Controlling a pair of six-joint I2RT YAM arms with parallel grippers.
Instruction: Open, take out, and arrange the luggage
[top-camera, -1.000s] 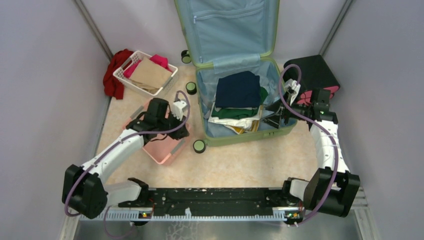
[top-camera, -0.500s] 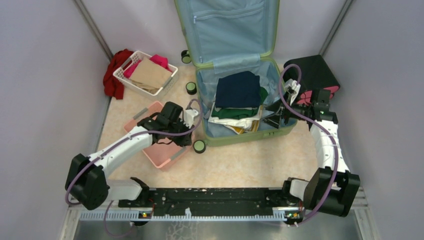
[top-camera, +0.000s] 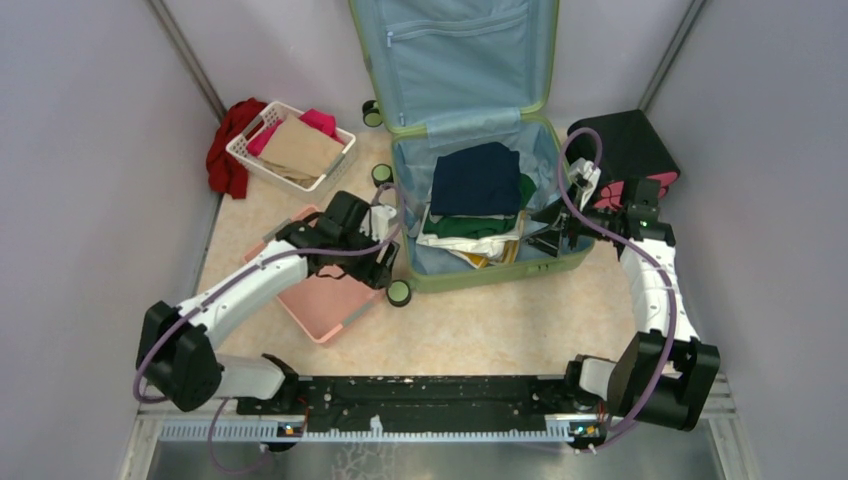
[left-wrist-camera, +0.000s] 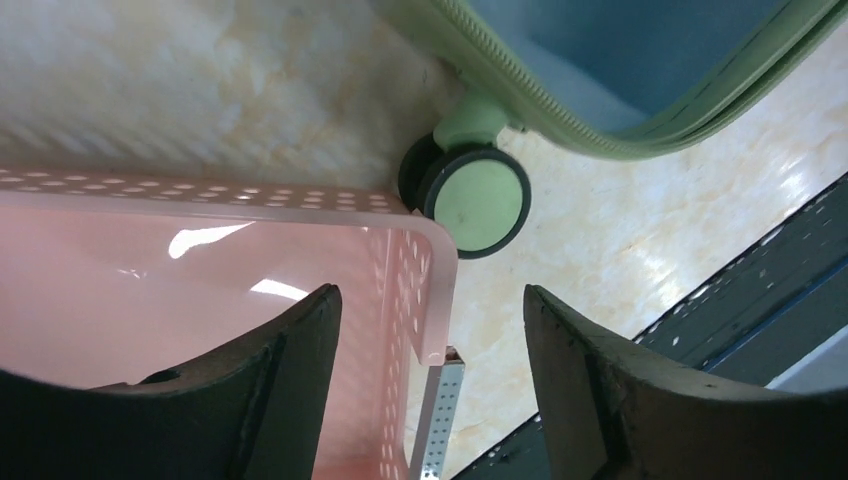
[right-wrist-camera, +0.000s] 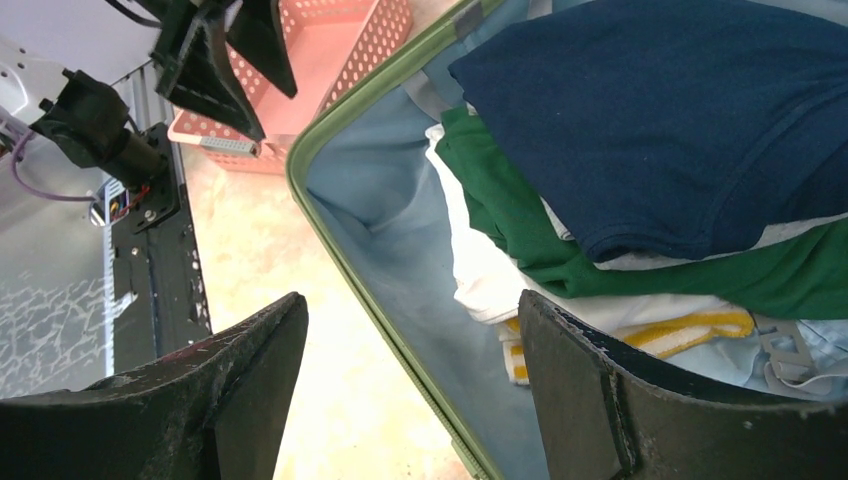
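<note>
The luggage, a sage-green suitcase, lies open with its blue-lined lid propped upright at the back. Inside is a pile of folded clothes: a navy garment on top, with green, white and yellow-striped pieces under it. My left gripper is open above the corner of the pink basket. The basket's rim sits between the jaws without touching them, beside a suitcase wheel. My right gripper is open over the suitcase's near right rim and holds nothing.
A white basket with tan and pink clothes stands at the back left, with a red cloth beside it. A black-and-pink case stands right of the suitcase. Grey walls close in on both sides. The arms' base rail runs along the near edge.
My left gripper has swung right along the pink basket toward the suitcase wheel and its jaws have opened. The basket has shifted slightly. The right arm has not moved.
</note>
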